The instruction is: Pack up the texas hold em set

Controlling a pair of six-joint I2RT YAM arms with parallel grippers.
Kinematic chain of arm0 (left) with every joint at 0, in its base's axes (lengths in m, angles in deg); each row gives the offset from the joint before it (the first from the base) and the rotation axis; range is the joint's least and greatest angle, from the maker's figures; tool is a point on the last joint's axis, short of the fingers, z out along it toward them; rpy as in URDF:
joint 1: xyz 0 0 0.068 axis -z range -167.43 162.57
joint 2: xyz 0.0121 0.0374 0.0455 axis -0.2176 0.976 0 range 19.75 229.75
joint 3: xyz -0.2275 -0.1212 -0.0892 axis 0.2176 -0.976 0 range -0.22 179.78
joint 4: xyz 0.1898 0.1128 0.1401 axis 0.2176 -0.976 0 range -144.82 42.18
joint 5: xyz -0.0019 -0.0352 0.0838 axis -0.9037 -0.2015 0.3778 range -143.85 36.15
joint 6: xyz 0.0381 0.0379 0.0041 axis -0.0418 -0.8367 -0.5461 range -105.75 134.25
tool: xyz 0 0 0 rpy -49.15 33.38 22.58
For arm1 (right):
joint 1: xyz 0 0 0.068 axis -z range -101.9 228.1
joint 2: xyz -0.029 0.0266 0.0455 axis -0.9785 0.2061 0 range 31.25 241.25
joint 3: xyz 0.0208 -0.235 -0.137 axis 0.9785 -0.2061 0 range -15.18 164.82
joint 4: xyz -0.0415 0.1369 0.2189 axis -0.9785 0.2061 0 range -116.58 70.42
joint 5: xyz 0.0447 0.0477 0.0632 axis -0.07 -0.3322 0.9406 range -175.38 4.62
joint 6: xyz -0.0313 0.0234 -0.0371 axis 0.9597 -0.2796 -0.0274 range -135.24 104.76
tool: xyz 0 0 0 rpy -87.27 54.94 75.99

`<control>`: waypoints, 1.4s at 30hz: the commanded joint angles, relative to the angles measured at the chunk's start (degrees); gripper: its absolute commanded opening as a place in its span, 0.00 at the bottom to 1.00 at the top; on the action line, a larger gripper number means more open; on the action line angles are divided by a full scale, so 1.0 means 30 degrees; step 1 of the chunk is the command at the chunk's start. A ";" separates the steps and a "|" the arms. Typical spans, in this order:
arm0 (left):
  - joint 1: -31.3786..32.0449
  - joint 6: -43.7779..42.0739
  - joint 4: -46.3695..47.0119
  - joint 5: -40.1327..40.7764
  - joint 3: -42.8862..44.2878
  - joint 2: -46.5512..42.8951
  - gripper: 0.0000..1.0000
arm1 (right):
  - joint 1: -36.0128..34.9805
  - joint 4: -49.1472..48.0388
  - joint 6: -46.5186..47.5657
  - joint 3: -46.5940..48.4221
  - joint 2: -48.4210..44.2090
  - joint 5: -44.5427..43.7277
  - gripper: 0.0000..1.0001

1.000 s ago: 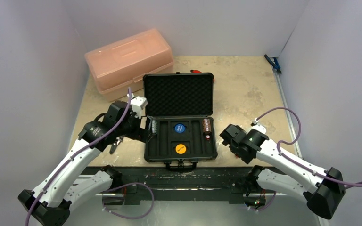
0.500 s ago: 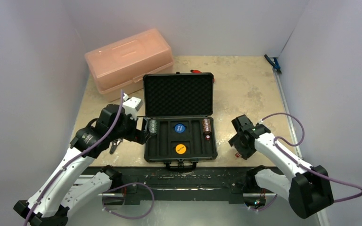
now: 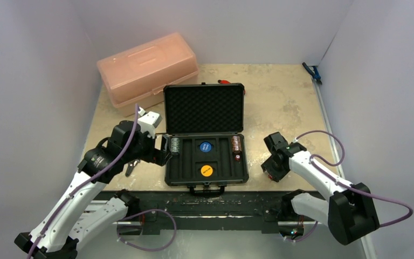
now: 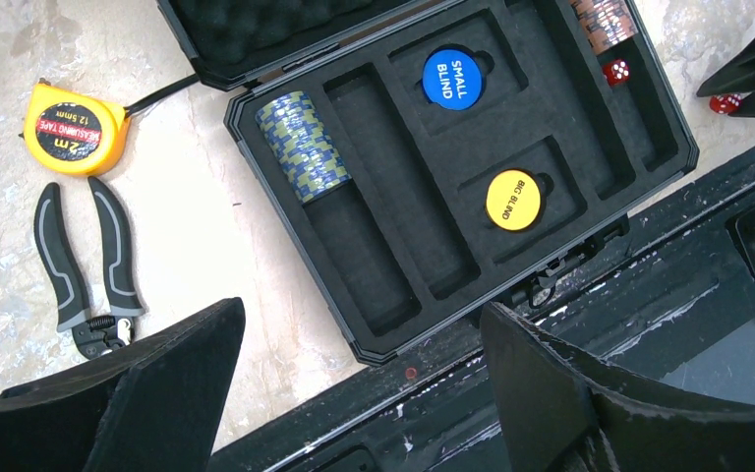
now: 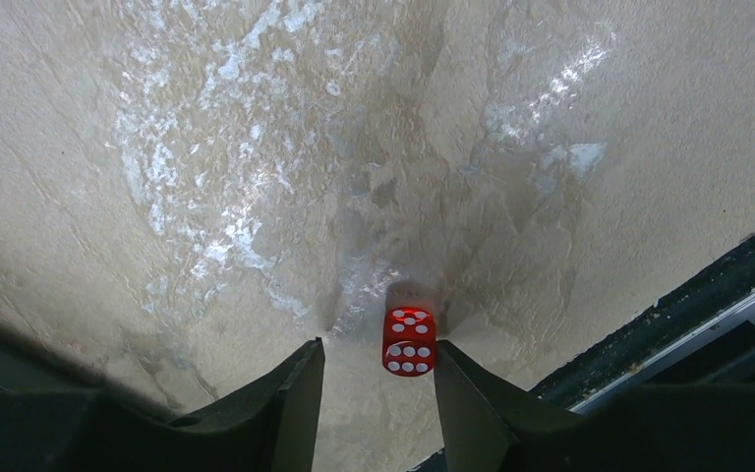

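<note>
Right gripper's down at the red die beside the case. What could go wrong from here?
1. The red die sits off-centre in the open right gripper, against one finger with a gap to the other. Closing may shove or roll it rather than grip it.
2. The table's near edge is close, so a squirted die could drop off.
3. The left gripper hangs open over the case. Bringing the die in might crowd it.

Black case [image 3: 168,171] open, lid [image 3: 204,108] up. Tray [image 4: 423,187] holds grey stack [image 4: 300,146], brown-red stack [image 4: 602,22], blue disc [image 4: 451,78], yellow disc [image 4: 513,200], one die [image 4: 616,71]. Second die [image 5: 409,342] on bench [image 3: 285,102].
</note>
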 commanded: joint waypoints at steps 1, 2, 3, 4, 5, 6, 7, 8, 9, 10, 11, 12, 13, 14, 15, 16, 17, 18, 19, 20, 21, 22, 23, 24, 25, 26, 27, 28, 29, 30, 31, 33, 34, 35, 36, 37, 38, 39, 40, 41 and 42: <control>-0.0102 -0.0423 0.0273 -0.0154 0.0016 -0.0120 0.90 | 0.0190 -0.0269 0.0054 0.0033 0.0232 -0.0014 0.49; -0.0102 -0.0420 0.0271 -0.0162 0.0007 -0.0136 0.90 | 0.0231 -0.0262 0.0054 0.0028 0.0266 -0.0013 0.49; -0.0106 -0.0423 0.0278 -0.0141 0.0020 -0.0149 0.90 | 0.0284 -0.0283 0.0069 0.0038 0.0284 -0.0013 0.46; -0.0103 -0.0423 0.0279 -0.0135 0.0015 -0.0161 0.90 | 0.0342 -0.0297 0.0082 0.0003 0.0261 -0.0006 0.44; -0.0102 -0.0420 0.0254 -0.0120 0.0025 -0.0170 0.90 | 0.0393 -0.0339 0.0091 -0.0020 0.0277 0.0028 0.42; -0.0120 -0.0408 0.0243 -0.0107 0.0015 -0.0190 0.90 | 0.0425 -0.0381 0.0125 -0.0015 0.0319 0.0030 0.40; -0.0108 -0.0408 0.0253 -0.0105 0.0022 -0.0192 0.90 | 0.0440 -0.0371 0.0140 0.0014 0.0361 0.0003 0.38; -0.0103 -0.0421 0.0250 -0.0105 0.0008 -0.0192 0.90 | 0.0442 -0.0359 0.0157 0.0048 0.0392 -0.0026 0.34; -0.0102 -0.0430 0.0254 -0.0105 0.0010 -0.0192 0.90 | 0.0446 -0.0379 0.0192 0.0092 0.0427 -0.0073 0.30; -0.0106 -0.0421 0.0269 -0.0105 0.0021 -0.0192 0.90 | 0.0442 -0.0401 0.0240 0.0108 0.0451 -0.0079 0.27; -0.0103 -0.0423 0.0271 -0.0105 0.0001 -0.0171 0.90 | 0.0442 -0.0451 0.0299 0.0089 0.0458 -0.0073 0.25; -0.0110 -0.0423 0.0263 -0.0105 -0.0002 -0.0164 0.90 | 0.0442 -0.0486 0.0316 0.0071 0.0484 -0.0061 0.24; -0.0118 -0.0423 0.0248 -0.0079 0.0008 -0.0163 0.90 | 0.0449 -0.0524 0.0318 0.0051 0.0528 -0.0012 0.23; -0.0122 -0.0420 0.0253 -0.0076 0.0013 -0.0163 0.90 | 0.0443 -0.0594 0.0344 0.0026 0.0585 0.0023 0.21; -0.0105 -0.0423 0.0250 -0.0050 -0.0001 -0.0163 0.90 | 0.0442 -0.0706 0.0395 -0.0006 0.0650 0.0065 0.18; -0.0102 -0.0423 0.0254 -0.0032 0.0020 -0.0163 0.90 | 0.0442 -0.0818 0.0452 -0.0050 0.0739 0.0114 0.14; -0.0102 -0.0423 0.0261 -0.0004 0.0018 -0.0163 0.90 | 0.0449 -0.0913 0.0525 -0.0081 0.0812 0.0156 0.08; -0.0110 -0.0423 0.0251 0.0036 0.0022 -0.0149 0.90 | 0.0457 -0.0939 0.0597 -0.0049 0.0898 0.0202 0.03; -0.0110 -0.0423 0.0257 0.0063 0.0019 -0.0136 0.90 | 0.0447 -0.0954 0.0672 -0.0015 0.0946 0.0216 0.00; -0.0107 -0.0423 0.0267 0.0069 0.0007 -0.0108 0.90 | 0.0457 -0.0956 0.0780 0.0051 0.0933 0.0206 0.00; -0.0102 -0.0423 0.0261 0.0096 0.0017 -0.0079 0.89 | 0.0444 -0.0948 0.0921 0.0140 0.0873 0.0175 0.00; -0.0110 -0.0423 0.0248 0.0125 0.0018 -0.0054 0.90 | 0.0442 -0.0937 0.1100 0.0294 0.0767 0.0138 0.00; -0.0117 -0.0423 0.0257 0.0169 0.0015 -0.0051 0.89 | 0.0442 -0.0964 0.1350 0.0478 0.0614 0.0141 0.00; -0.0104 -0.0423 0.0243 0.0208 0.0025 -0.0021 0.89 | 0.0442 -0.0997 0.1674 0.0728 0.0431 0.0160 0.00; -0.0102 -0.0427 0.0260 0.0271 0.0034 -0.0003 0.89 | 0.0442 -0.0902 0.1905 0.1045 0.0193 0.0082 0.00; -0.0110 -0.0424 0.0233 0.0297 0.0027 0.0011 0.89 | 0.0442 -0.0704 0.2102 0.1385 0.0030 -0.0097 0.00; -0.0103 -0.0438 0.0229 0.0330 0.0030 0.0012 0.89 | 0.0446 -0.0554 0.2328 0.1746 -0.0093 -0.0313 0.00; -0.0110 -0.0422 0.0229 0.0396 0.0031 0.0013 0.89 | 0.0442 -0.0338 0.2580 0.2264 -0.0171 -0.0571 0.00; -0.0110 -0.0423 0.0214 0.0441 0.0042 -0.0006 0.89 | 0.0446 -0.0062 0.2831 0.2650 -0.0224 -0.0911 0.00; -0.0107 -0.0423 0.0213 0.0520 0.0035 -0.0016 0.89 | 0.0442 0.0141 0.3159 0.3054 -0.0242 -0.1349 0.00; -0.0121 -0.0423 0.0231 0.0537 0.0028 -0.0017 0.89 | 0.0449 0.0254 0.3526 0.3379 -0.0270 -0.1543 0.00; -0.0105 -0.0380 0.0231 0.0630 0.0050 -0.0017 0.89 | 0.0443 0.0254 0.4070 0.3905 -0.0378 -0.1496 0.00; -0.0110 -0.0392 0.0240 0.0675 0.0029 0.0009 0.89 | 0.0442 0.0111 0.4409 0.4071 -0.0451 -0.1319 0.00; -0.0103 -0.0394 0.0190 0.0729 0.0031 0.0034 0.89 | 0.0442 -0.0039 0.4682 0.4217 -0.0560 -0.1140 0.00; -0.0110 -0.0398 0.0202 0.0833 0.0034 0.0041 0.89 | 0.0442 -0.0197 0.4972 0.4341 -0.0668 -0.0971 0.00; -0.0103 -0.0380 0.0182 0.0921 0.0050 0.0064 0.89 | 0.0435 -0.0388 0.5359 0.4470 -0.0784 -0.0865 0.00; -0.0102 -0.0392 0.0172 0.0994 0.0070 0.0070 0.89 | 0.0415 -0.0541 0.5573 0.4589 -0.0949 -0.0757 0.00; -0.0102 -0.0372 0.0167 0.1080 0.0058 0.0049 0.89 | 0.0424 -0.0688 0.5805 0.4717 -0.1169 -0.0612 0.00; -0.0102 -0.0388 0.0159 0.1094 0.0056 0.0043 0.89 | 0.0414 -0.0860 0.6072 0.4869 -0.1334 -0.0436 0.00; -0.0102 -0.0393 0.0169 0.1096 0.0078 0.0042 0.89 | 0.0420 -0.1094 0.6344 0.5045 -0.1487 -0.0106 0.00; -0.0110 -0.0368 0.0163 0.1323 0.0059 0.0057 0.89 | 0.0414 -0.1489 0.6733 0.5221 -0.1630 0.0371 0.00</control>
